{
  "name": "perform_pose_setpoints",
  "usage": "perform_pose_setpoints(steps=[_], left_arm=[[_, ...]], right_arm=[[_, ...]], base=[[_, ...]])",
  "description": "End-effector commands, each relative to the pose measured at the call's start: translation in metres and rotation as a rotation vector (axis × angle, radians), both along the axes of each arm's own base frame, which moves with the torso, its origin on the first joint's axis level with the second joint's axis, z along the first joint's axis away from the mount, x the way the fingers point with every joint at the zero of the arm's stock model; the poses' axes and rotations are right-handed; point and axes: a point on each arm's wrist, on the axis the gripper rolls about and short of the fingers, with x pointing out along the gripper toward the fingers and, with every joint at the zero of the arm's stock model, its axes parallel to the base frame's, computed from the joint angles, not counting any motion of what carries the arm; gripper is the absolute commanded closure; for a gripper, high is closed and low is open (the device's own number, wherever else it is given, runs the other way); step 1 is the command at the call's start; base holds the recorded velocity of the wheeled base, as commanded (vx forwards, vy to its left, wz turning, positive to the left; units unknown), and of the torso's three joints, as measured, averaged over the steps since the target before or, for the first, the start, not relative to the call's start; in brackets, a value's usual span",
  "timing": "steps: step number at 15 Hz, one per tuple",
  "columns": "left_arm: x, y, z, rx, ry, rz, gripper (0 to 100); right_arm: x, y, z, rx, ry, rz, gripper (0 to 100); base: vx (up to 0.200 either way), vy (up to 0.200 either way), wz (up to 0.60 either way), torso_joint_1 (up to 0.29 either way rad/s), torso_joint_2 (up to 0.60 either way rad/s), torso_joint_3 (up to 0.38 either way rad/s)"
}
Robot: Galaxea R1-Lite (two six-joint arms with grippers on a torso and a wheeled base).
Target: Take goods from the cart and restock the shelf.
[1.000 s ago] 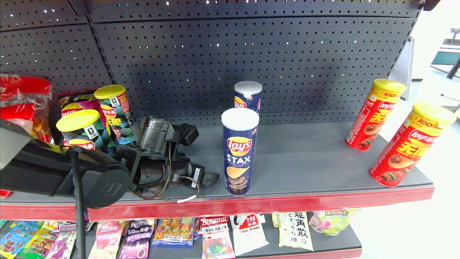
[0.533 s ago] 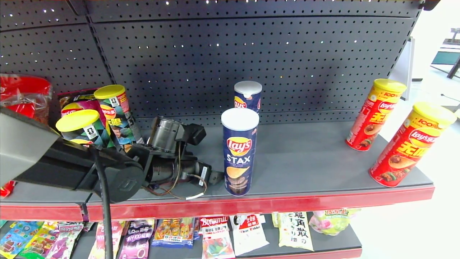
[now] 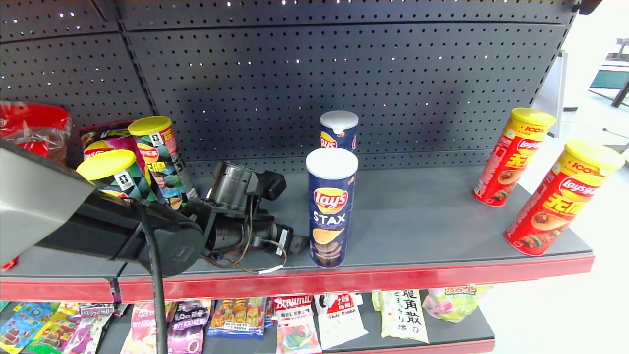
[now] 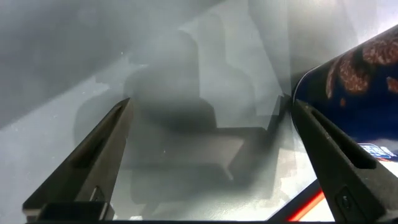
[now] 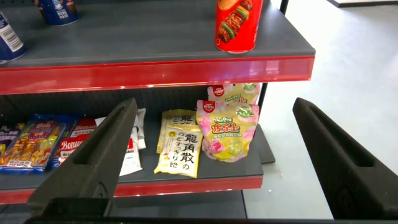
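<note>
Now, left claw [image 4: 211, 106]: we see it spread wide, low over the shelf [image 3: 417, 221].
Front blue can [image 3: 330, 211]: upright, right at one fingertip.
Rear blue can [image 3: 339, 130]: farther beyond that fingertip.
Right claw [image 5: 216, 102]: spread wide too.

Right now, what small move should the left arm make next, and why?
Probably keep easing the left gripper right, to nudge the front blue can into line with the rear one: its fingers are open and empty, one sits beside the can's base, and the can stands upright near the shelf front edge, so pushing hard could tip it.
</note>
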Motion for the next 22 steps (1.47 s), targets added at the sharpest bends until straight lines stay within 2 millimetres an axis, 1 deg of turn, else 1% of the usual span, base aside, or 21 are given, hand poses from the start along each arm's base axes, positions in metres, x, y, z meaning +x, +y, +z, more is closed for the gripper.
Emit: perform_pose_setpoints(steps=[1, 13, 18, 22], left_arm=[[0.0000, -0.0015, 0.0004, -0.002, -0.001, -0.004, 0], [0.0012, -0.0062, -0.0016, 0.001, 0.003, -0.011, 0], [0.0010, -0.0106, 0.0017, -0.007, -0.009, -0.021, 0], [0.0002, -0.0101, 0.0002, -0.003, -0.004, -0.021, 0]], right_arm=[[0.0001, 0.0000, 0.0000, 0.000, 0.001, 0.000, 0], [0.0001, 0.0000, 0.0000, 0.000, 0.001, 0.000, 0], [0.0001, 0.0000, 0.0000, 0.001, 0.001, 0.000, 0], [0.0001, 0.0000, 0.0000, 0.000, 0.001, 0.000, 0]], base=[[0.000, 0.000, 0.00, 0.000, 0.00, 0.000], [0.000, 0.000, 0.00, 0.000, 0.00, 0.000], [0.000, 0.000, 0.00, 0.000, 0.00, 0.000], [0.000, 0.000, 0.00, 0.000, 0.00, 0.000]])
